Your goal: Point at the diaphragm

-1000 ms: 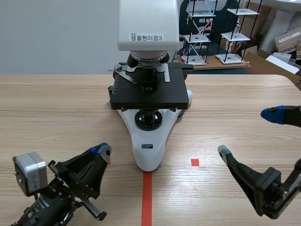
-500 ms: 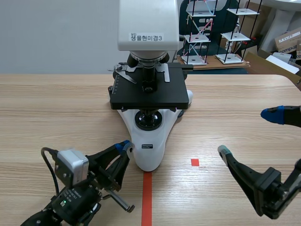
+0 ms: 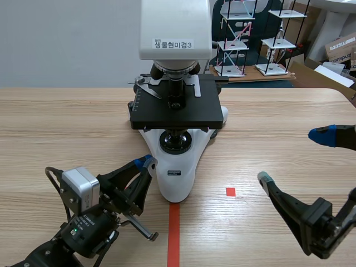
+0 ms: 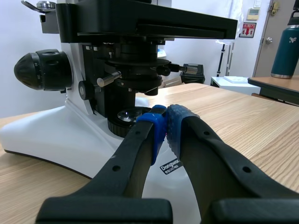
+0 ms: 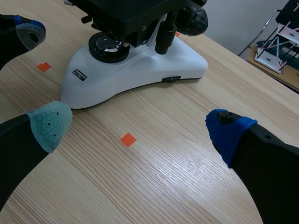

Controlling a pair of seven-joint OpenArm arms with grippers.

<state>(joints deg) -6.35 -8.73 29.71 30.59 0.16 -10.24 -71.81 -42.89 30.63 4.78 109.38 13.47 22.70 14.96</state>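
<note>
A: Hunting for the diaphragm [image 4: 135, 63]: where does it sit?
B: Under the black stage [image 4: 154, 21], above the lamp lens [image 4: 127, 115].
A: Which arm is nearer?
B: The left gripper [image 4: 163, 122], fingers pressed together on nothing, sits at the white base [image 4: 42, 140]. The diaphragm lies ahead of and above its tips. The right gripper [image 5: 138, 127] gapes wide, well apart.

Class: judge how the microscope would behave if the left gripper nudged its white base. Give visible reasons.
The microscope probably feels heavy and would likely slide rather than tip: its white base is broad and flat on the table. Its smooth, rounded casing may let the shut left gripper slip off.
</note>
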